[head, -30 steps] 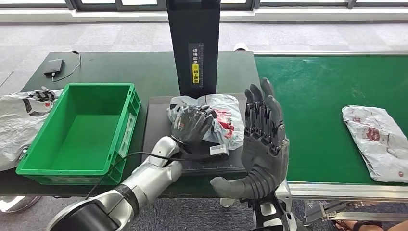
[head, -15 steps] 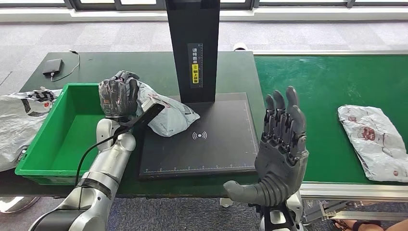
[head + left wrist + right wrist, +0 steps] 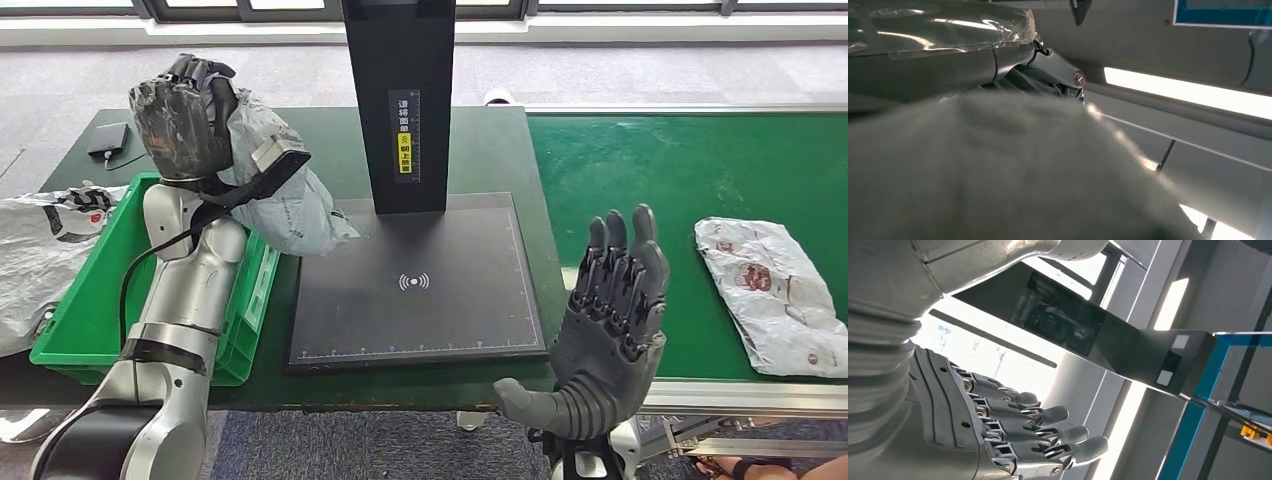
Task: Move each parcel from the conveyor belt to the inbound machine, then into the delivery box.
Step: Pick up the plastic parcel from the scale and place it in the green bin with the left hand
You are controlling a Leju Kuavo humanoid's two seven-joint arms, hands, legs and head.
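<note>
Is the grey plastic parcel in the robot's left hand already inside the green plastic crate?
Not yet. The left hand holds the grey plastic parcel raised above the green plastic crate.

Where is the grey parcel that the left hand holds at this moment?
In the head view the grey parcel hangs from the raised left hand, between the green box and the black scanner plate.

A black device point(image 3: 111, 139) with cable lies on the dark table point(image 3: 300, 135)

Contactless-signal sign — inbound machine plate point(image 3: 415, 282)
</note>
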